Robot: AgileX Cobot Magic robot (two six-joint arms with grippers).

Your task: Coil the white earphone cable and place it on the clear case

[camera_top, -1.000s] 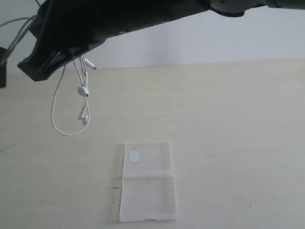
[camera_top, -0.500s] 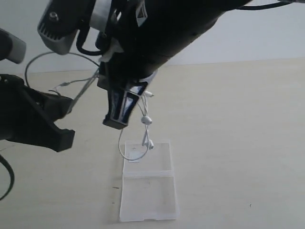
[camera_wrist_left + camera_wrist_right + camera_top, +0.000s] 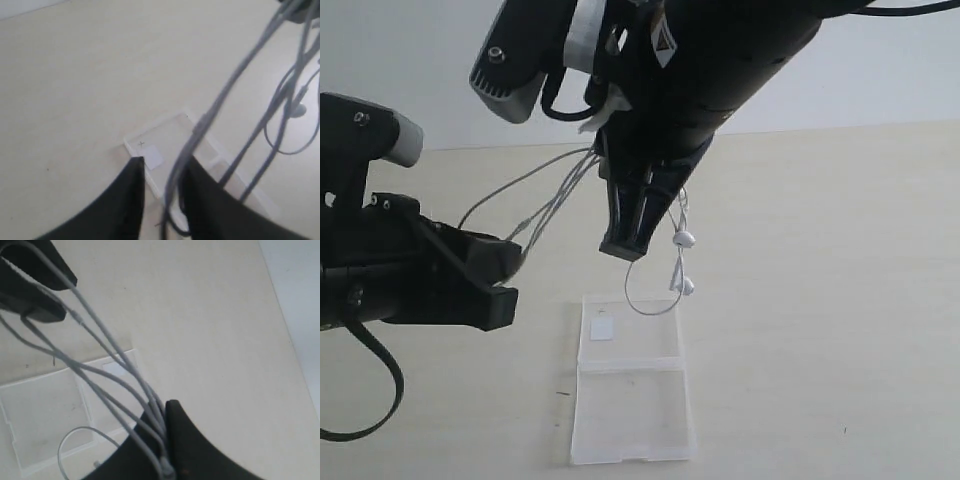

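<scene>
The white earphone cable (image 3: pixel 552 195) runs in several taut strands between my two grippers. My right gripper (image 3: pixel 625 245) points down above the clear case (image 3: pixel 632 400) and is shut on a bundle of strands (image 3: pixel 161 452). Below it dangle two earbuds (image 3: pixel 685 240) and a loose loop (image 3: pixel 650 308), over the case half with the white label (image 3: pixel 602 328). My left gripper (image 3: pixel 510 268) is at the left, level with the strands' other end. Its fingers (image 3: pixel 131 195) stand apart, and the cable (image 3: pixel 176 187) passes through the gap close to one of them.
The case lies open and flat on a pale wooden table (image 3: pixel 820 300). A white wall (image 3: pixel 880 70) rises behind the table's far edge. The right arm's black body (image 3: pixel 720 70) fills the top middle of the exterior view.
My right gripper has swung right with the cable, so the earbuds and loop now hang over the case's right side. My left gripper has come down and right, and the strands stretch between them.
</scene>
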